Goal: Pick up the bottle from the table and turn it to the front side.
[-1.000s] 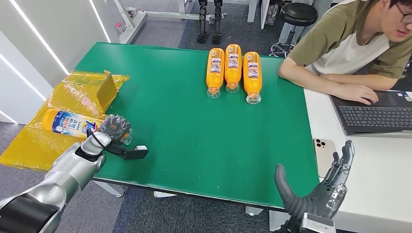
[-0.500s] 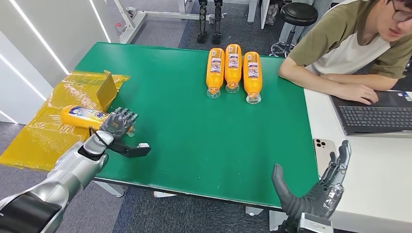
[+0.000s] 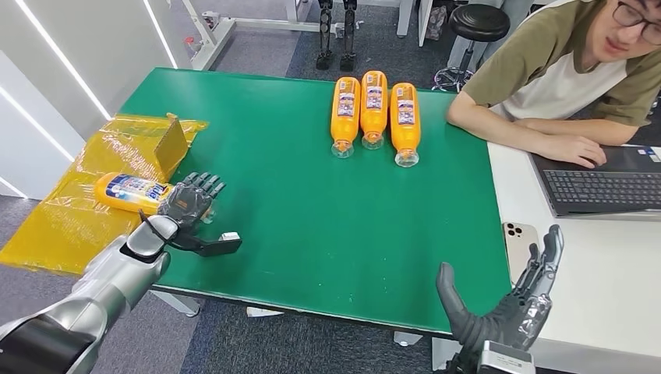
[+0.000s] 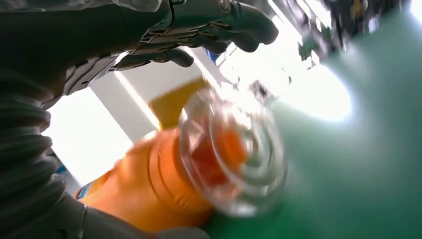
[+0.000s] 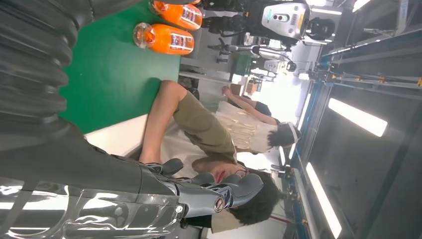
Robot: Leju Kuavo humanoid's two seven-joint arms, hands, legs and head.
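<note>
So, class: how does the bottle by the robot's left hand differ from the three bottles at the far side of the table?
The near bottle lies alone, crosswise, on yellow plastic wrap beside the left hand. The three far bottles lie side by side on the green table, caps toward the robot. All are orange, labelled and lying down.

An orange bottle [image 3: 134,192] with a blue-and-white label lies on its side at the left edge of the green surface [image 3: 312,218], label up, its clear cap end under the robot hand [image 3: 189,204].
</note>
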